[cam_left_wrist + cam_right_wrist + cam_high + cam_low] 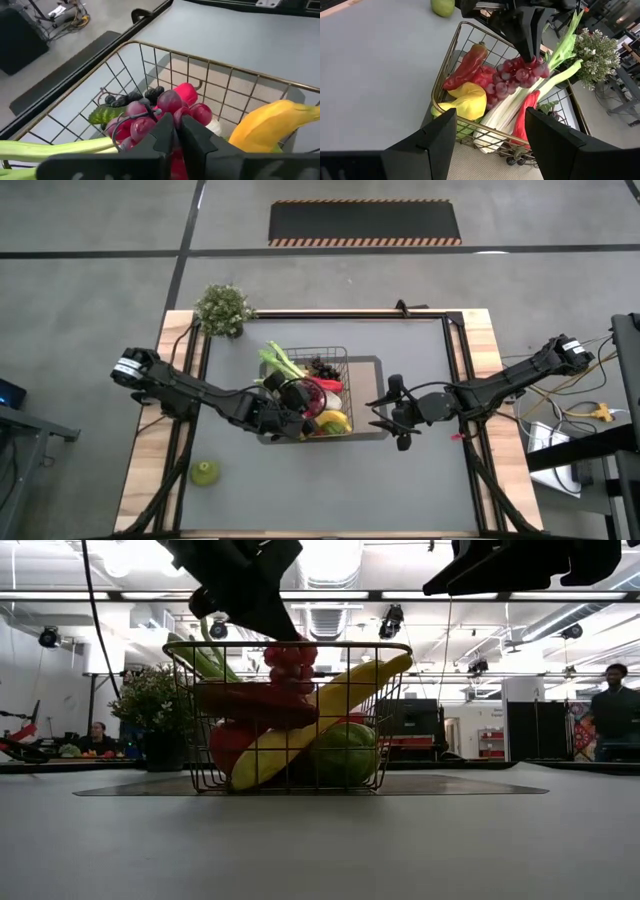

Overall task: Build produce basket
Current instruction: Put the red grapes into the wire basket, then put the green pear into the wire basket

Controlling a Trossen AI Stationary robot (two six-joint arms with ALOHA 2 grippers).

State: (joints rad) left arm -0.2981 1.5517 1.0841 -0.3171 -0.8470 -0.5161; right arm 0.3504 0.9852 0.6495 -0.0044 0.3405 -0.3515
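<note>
The left gripper (532, 50) pinched the red toy grape bunch (512, 77) over the dark wire-mesh basket (451, 75); the right gripper (397, 412) waited beside it, fingers spread.

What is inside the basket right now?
The basket holds a leek, red peppers, a banana and red grapes, with the shut left gripper on the grapes. Dark grapes sit deeper in. The basket floor is covered.
</note>
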